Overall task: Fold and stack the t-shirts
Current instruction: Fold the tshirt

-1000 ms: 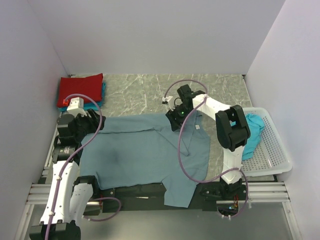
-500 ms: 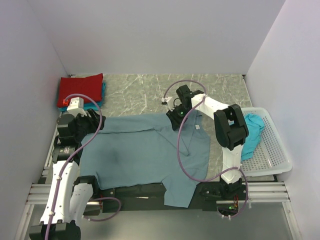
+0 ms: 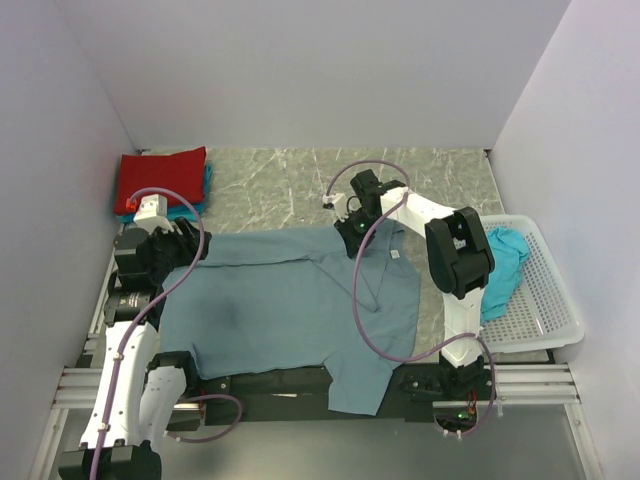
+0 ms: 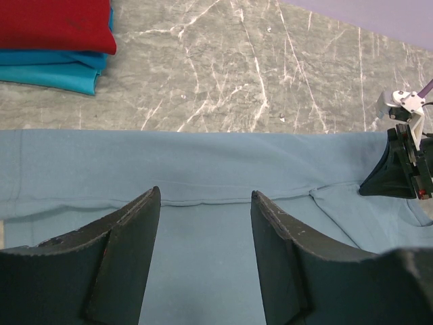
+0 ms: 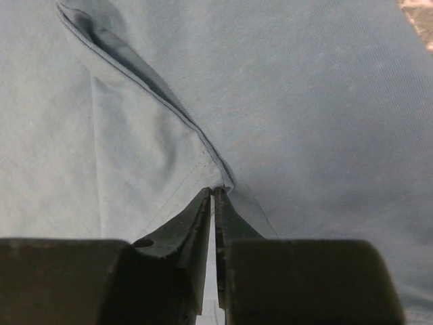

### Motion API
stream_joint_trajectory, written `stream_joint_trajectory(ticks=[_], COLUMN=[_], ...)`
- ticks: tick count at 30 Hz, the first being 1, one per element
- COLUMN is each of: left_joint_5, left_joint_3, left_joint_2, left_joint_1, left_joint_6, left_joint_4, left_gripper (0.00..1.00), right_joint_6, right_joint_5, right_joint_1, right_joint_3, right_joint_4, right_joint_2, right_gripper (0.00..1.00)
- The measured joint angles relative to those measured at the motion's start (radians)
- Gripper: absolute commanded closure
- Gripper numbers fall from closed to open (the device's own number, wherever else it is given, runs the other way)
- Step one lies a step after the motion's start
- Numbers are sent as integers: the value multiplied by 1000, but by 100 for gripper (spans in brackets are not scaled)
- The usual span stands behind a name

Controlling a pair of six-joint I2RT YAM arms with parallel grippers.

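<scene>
The slate-blue t-shirt (image 3: pixel 290 300) lies spread across the table in front of the arms, its lower part hanging over the near edge. My left gripper (image 3: pixel 185 245) is open and empty, high over the shirt's left end; in the left wrist view (image 4: pixel 203 196) the shirt (image 4: pixel 203 162) fills the space between its fingers. My right gripper (image 3: pixel 352 240) is shut on a seam corner of the shirt's far right edge, seen close in the right wrist view (image 5: pixel 214 191). A folded red t-shirt (image 3: pixel 160 180) lies on folded turquoise ones (image 3: pixel 190 208) at the far left.
A white perforated basket (image 3: pixel 545 300) stands at the right and holds a crumpled turquoise t-shirt (image 3: pixel 505 260). White walls close in the table on three sides. The marble tabletop (image 3: pixel 280 185) shows beyond the spread shirt.
My right gripper has closed at the shirt's far edge. The left arm has not moved.
</scene>
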Motion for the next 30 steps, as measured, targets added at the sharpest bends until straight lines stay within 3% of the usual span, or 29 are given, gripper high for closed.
stream_joint_trajectory(ticks=[4,9,16,21,28,30], left_joint_5=[0,0,0,0,0,0], left_joint_3=[0,0,0,0,0,0], left_joint_2=[0,0,0,0,0,0], left_joint_1=[0,0,0,-1,-1,-1], left_joint_6=[0,0,0,0,0,0], left_joint_4=[0,0,0,0,0,0], left_gripper=[39,38,38,38,39,39], right_joint_6=[-1,-2,-2,-3,-7,-7], right_joint_5=[8,15,22,25,25,26], right_joint_1=[0,0,3,13,32,34], right_joint_3=[0,0,13,21,21,21], right_joint_4=[3,4,2,4,1,-1], right_joint_2=[0,0,4,20,27,25], right_gripper=[68,59,57,64,86,88])
